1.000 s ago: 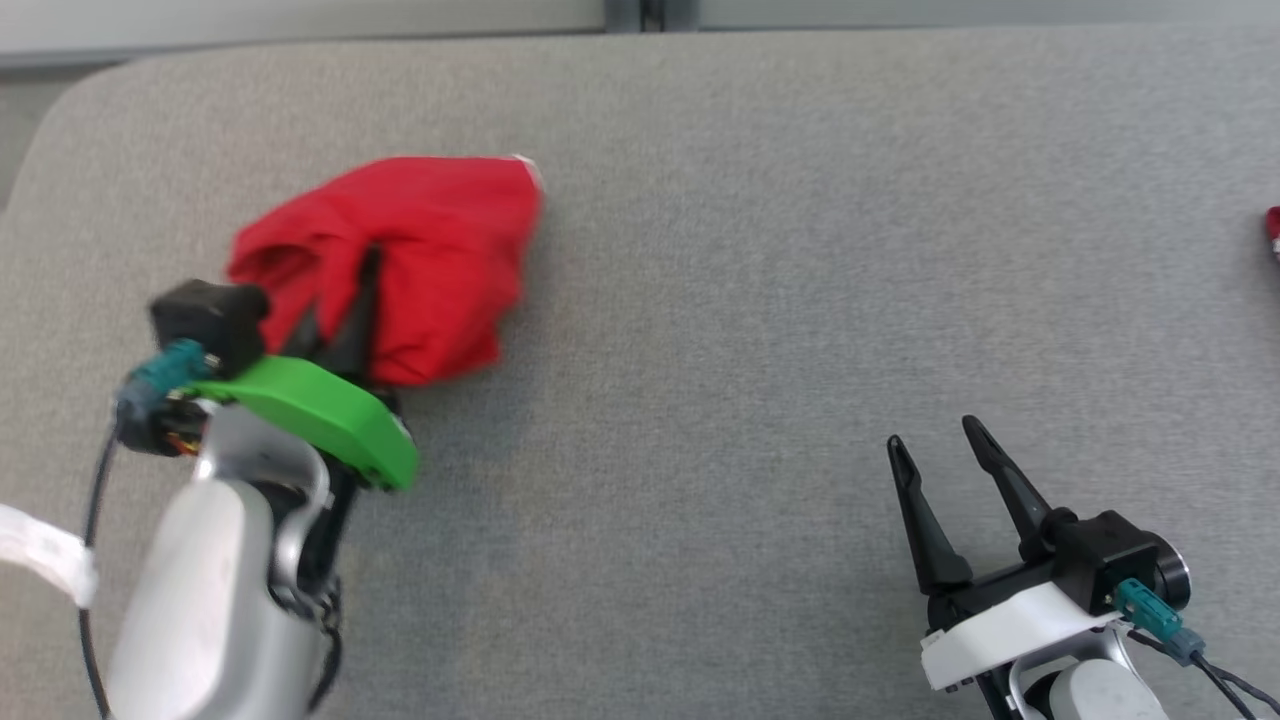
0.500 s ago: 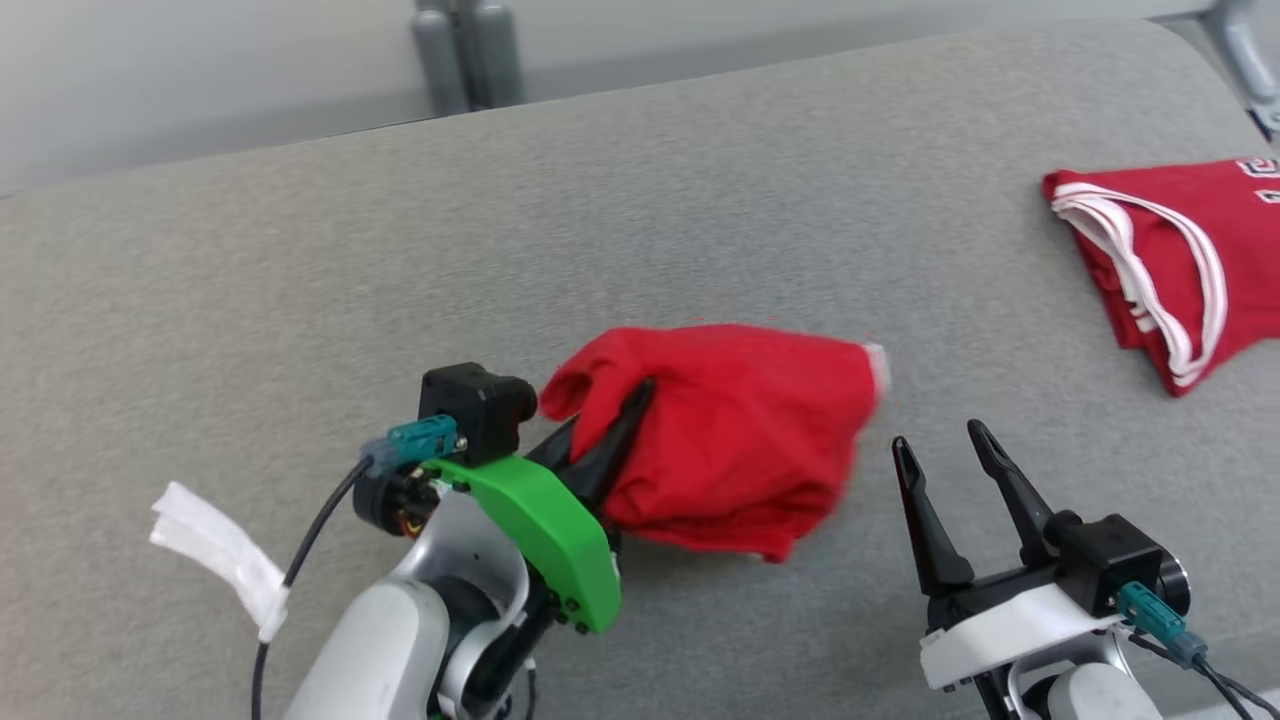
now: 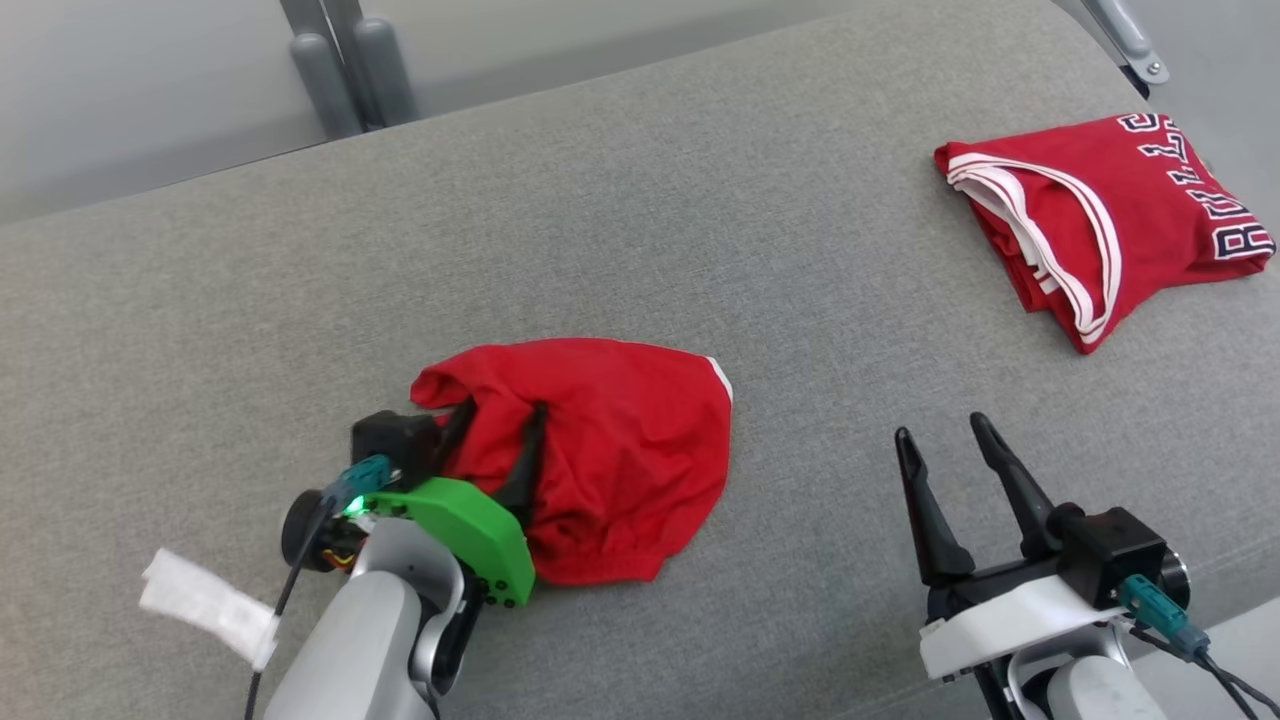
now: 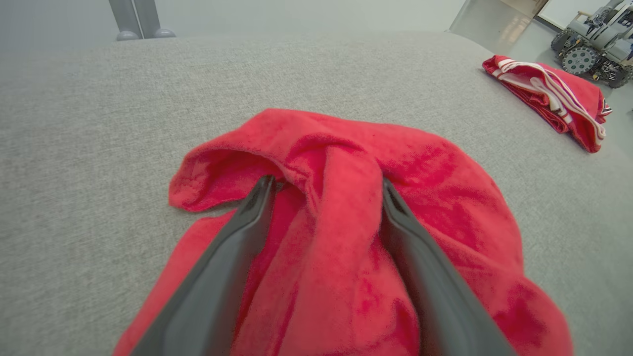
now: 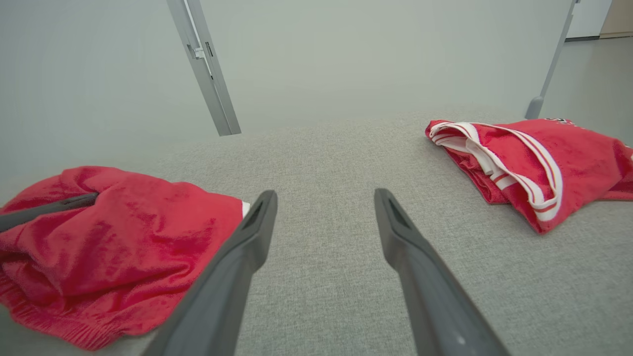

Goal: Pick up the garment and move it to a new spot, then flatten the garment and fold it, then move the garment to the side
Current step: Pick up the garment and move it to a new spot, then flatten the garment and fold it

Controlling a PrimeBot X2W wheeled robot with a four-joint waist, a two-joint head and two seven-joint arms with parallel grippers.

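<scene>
Left end effector (image 3: 500, 410): fingers spread wide and low on the cloth, with a loose ridge of fabric lying between them but not pinched. Right end effector (image 3: 940, 428): equally wide, empty, poised above bare surface to the right of its partner.

Tabletop (image 3: 700, 230): grey, fabric-covered, and open ahead of both end effectors. That gives room to spread cloth.

Garment (image 3: 620, 450): red, crumpled into a rounded heap, resting on the tabletop. It lies directly at and beyond the left fingertips, and to the left of the right end effector. Its weight sits on the surface, not on the fingers. Judgement: it has been set at its new spot, and flattening has not begun.

Folded jersey (image 3: 1110, 210): red with white trim and lettering, lying well beyond the right end effector and to its right. It appears finished and parked clear of the working area.

White edge (image 3: 722, 378): a small pale strip at the garment's far right corner, on the side towards the right end effector. It may be a hem or a label; which cannot be told.

Risk noted: the fabric ridge between the left fingers could drag along if that arm lifts carelessly.
</scene>
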